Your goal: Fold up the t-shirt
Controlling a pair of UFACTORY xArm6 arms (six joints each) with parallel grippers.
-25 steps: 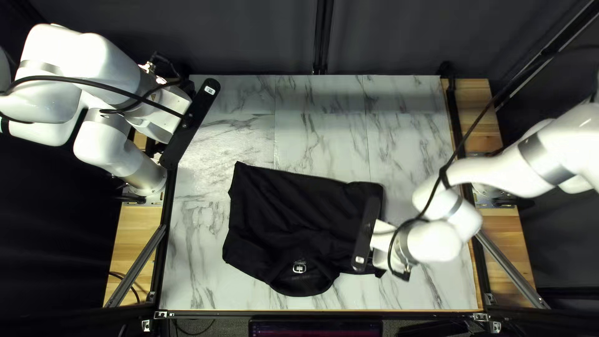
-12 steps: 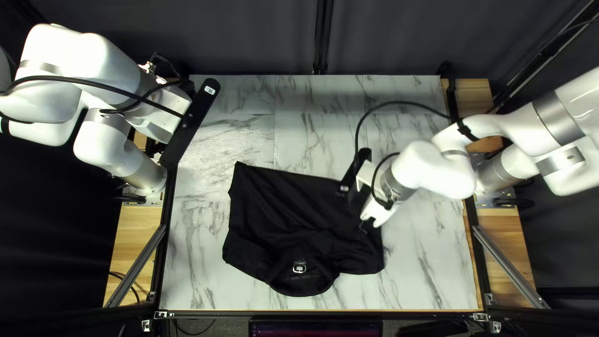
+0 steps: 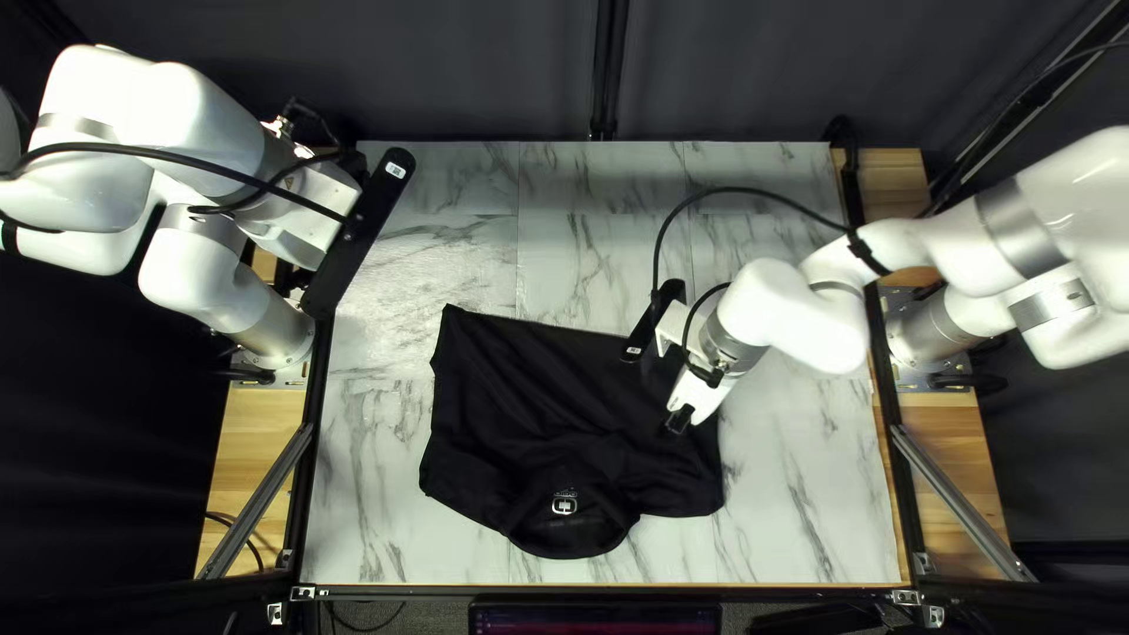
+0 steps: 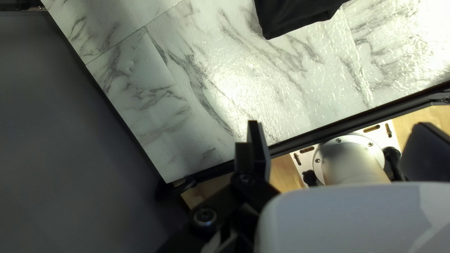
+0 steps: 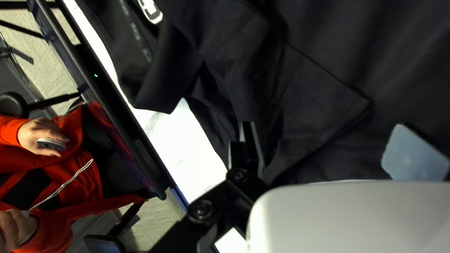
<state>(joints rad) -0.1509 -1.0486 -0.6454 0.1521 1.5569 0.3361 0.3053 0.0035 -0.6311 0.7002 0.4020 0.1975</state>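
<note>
Lying on the tabletop [image 3: 382,529]: one black shirt [image 3: 529,400], from mid-table toward the near edge, its collar [image 3: 570,541] nearest that edge and a white logo [image 3: 565,505] beside the collar. Wrinkles across the body; in the right wrist view, a sleeve edge [image 5: 328,77] lies over other cloth.

Right gripper [image 3: 653,320]: above the shirt's right part, set wide, its fingers [image 5: 255,147] well apart; contact with cloth cannot be told.

Left gripper [image 3: 359,235]: raised at the tabletop's left edge, near the far left corner, also set wide. A corner of the shirt shows ahead of it in its wrist view, well apart.

Past the near edge: one seated person in red sleeves [image 5: 11,131], one hand [image 5: 40,133] on a mouse [image 5: 50,144]; one screen [image 3: 594,619].
</note>
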